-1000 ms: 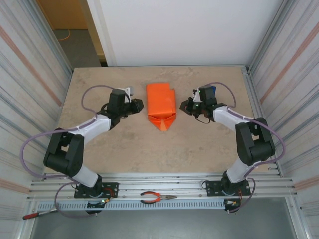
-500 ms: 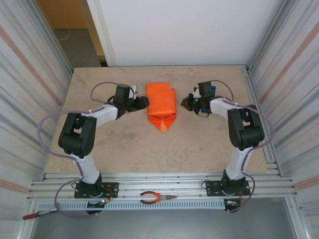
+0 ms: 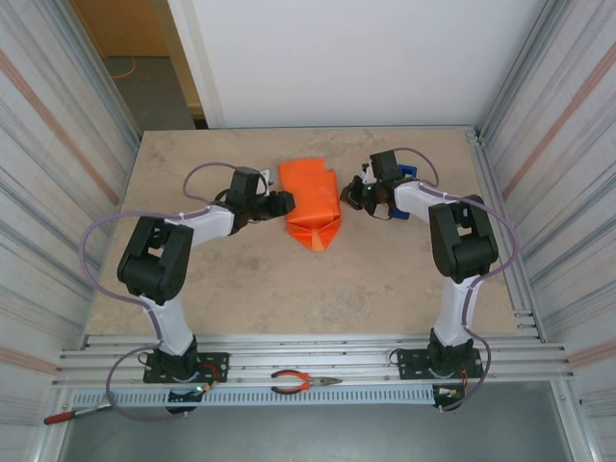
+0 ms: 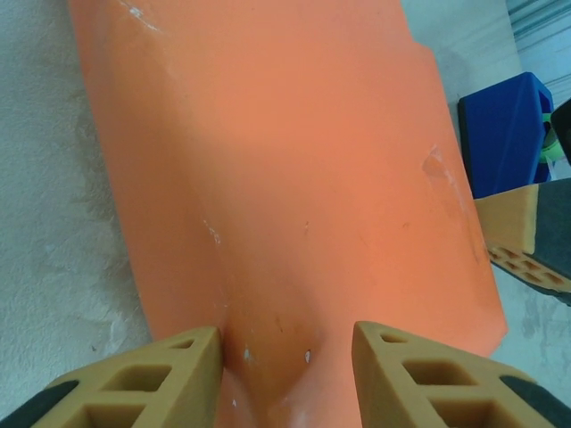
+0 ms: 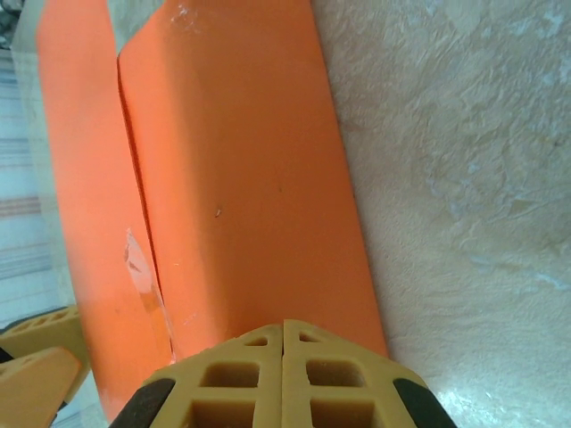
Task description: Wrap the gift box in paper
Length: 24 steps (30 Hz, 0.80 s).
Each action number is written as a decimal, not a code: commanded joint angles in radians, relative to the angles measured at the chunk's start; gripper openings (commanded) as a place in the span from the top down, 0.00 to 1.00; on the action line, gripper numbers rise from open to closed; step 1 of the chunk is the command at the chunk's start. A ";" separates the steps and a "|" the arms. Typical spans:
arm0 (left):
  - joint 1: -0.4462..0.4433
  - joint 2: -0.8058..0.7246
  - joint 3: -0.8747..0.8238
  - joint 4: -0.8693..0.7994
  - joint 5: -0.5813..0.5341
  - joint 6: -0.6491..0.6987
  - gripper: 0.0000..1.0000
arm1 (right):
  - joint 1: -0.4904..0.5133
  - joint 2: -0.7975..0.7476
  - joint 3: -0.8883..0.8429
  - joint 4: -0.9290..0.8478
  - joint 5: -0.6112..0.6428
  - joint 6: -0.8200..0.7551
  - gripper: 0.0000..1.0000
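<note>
**Gift box (image 3: pixel 308 192) closed in orange paper (image 4: pixel 285 178), with one gripper at each side**

The box lies near the middle of the table (image 3: pixel 241 289), a little toward the far side, and it looks like a compact orange block. The paper covers it fully. One sheet edge overlaps along the top as a long seam, the near end is folded into a pointed flap (image 3: pixel 314 239), and some small whitish scuffs mark the surface. The left gripper (image 4: pixel 285 370) stands at the left side of the block with its two fingers spread apart. The paper runs down between them, and I cannot tell if they touch it. The right gripper (image 5: pixel 284 370) is at the right side, with its fingers pressed together over the right edge of the paper, pinching nothing. Just behind it stands a blue tape dispenser (image 4: pixel 504 134).
</note>
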 commanded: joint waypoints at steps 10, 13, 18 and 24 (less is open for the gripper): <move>-0.042 -0.143 -0.085 -0.004 -0.044 -0.002 0.56 | -0.012 -0.032 0.009 -0.026 -0.006 -0.005 0.96; -0.013 -0.185 -0.068 -0.054 -0.039 0.039 0.55 | -0.037 -0.092 -0.034 -0.033 0.021 -0.006 0.79; 0.000 -0.241 -0.038 -0.133 -0.054 0.105 0.48 | -0.051 -0.205 -0.130 -0.067 0.082 -0.036 0.59; 0.000 -0.289 -0.031 -0.184 -0.044 0.155 0.41 | -0.028 -0.355 -0.293 -0.085 0.130 -0.059 0.55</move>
